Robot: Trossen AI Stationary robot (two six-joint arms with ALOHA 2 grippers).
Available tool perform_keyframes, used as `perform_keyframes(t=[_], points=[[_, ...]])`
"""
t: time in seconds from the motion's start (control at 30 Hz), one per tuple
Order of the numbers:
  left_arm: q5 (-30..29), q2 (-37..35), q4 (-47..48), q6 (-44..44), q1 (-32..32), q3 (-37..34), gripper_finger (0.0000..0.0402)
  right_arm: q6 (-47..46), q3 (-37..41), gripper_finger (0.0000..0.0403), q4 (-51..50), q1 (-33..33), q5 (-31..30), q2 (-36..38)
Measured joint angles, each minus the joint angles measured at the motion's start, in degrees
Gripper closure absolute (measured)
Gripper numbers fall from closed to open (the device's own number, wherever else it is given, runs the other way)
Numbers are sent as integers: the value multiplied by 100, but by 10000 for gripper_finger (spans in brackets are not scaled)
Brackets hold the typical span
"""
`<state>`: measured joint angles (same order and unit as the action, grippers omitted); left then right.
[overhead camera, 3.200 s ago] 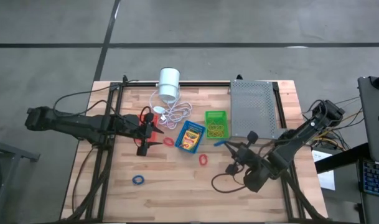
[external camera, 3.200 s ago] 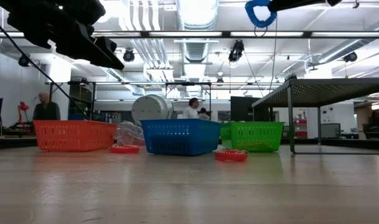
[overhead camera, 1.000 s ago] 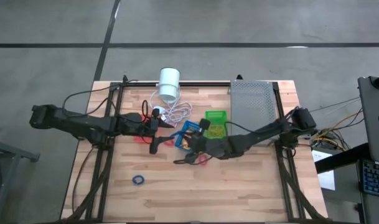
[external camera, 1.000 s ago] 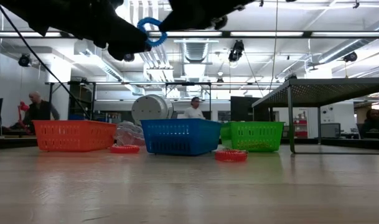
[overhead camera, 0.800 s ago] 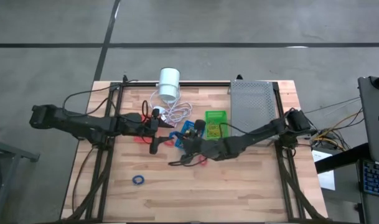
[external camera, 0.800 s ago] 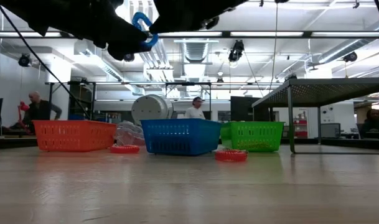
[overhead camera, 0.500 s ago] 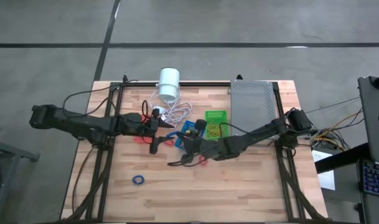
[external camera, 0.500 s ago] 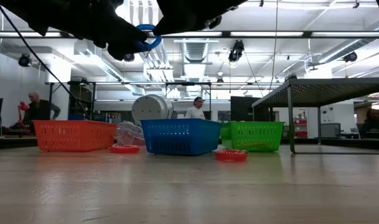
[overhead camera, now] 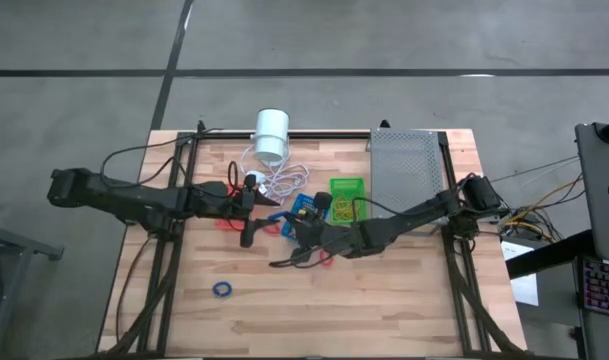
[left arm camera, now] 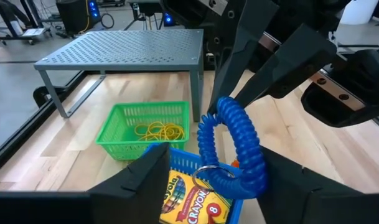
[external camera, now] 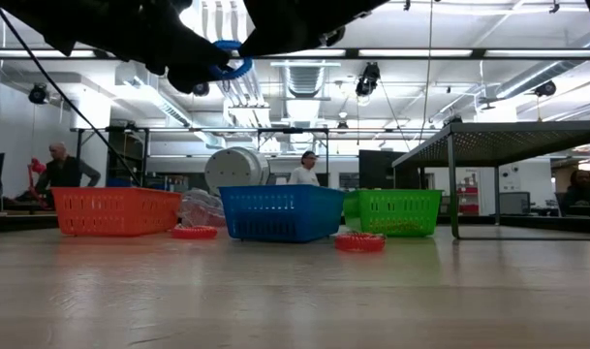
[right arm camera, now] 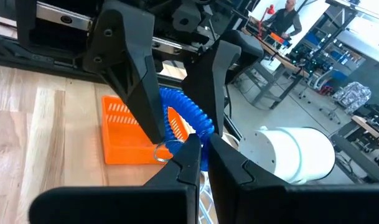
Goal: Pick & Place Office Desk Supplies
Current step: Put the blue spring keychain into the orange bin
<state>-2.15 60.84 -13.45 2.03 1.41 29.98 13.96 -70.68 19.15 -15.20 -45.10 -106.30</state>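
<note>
A blue coiled band with a metal ring hangs in mid-air above the baskets. My right gripper is shut on it, reaching in from the table's right. My left gripper faces it from the left and is open, one finger on each side of the coil; whether they touch it I cannot tell. Below stand the orange basket, the blue basket holding a crayon box, and the green basket with yellow bands inside. My right gripper pinches the coil's upper part between its two fingers. The fingers come slanting down from the table's right. The coil hangs as a loop below them, lifted clear of the baskets, with its metal ring at the bottom.
The grey perforated tray stands at the back right. A white cylinder with its cord lies at the back middle. Red rubber bands lie by the baskets and a blue one lies toward the near left, amid bare wood.
My right gripper has carried the blue coil a little toward the table's left, in between my left gripper's fingers. In the low view the coil still shows as a ring, now partly hidden by the grippers.
</note>
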Motion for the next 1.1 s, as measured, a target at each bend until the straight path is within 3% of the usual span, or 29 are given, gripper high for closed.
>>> perform_keyframes(t=[0.63, 1.1], points=[[0, 0, 107, 98, 0, -4, 374, -1, 3, 390, -98, 0, 0, -7], [0, 0, 109, 95, 0, -4, 368, 387, 3, 390, -98, 0, 0, -7]])
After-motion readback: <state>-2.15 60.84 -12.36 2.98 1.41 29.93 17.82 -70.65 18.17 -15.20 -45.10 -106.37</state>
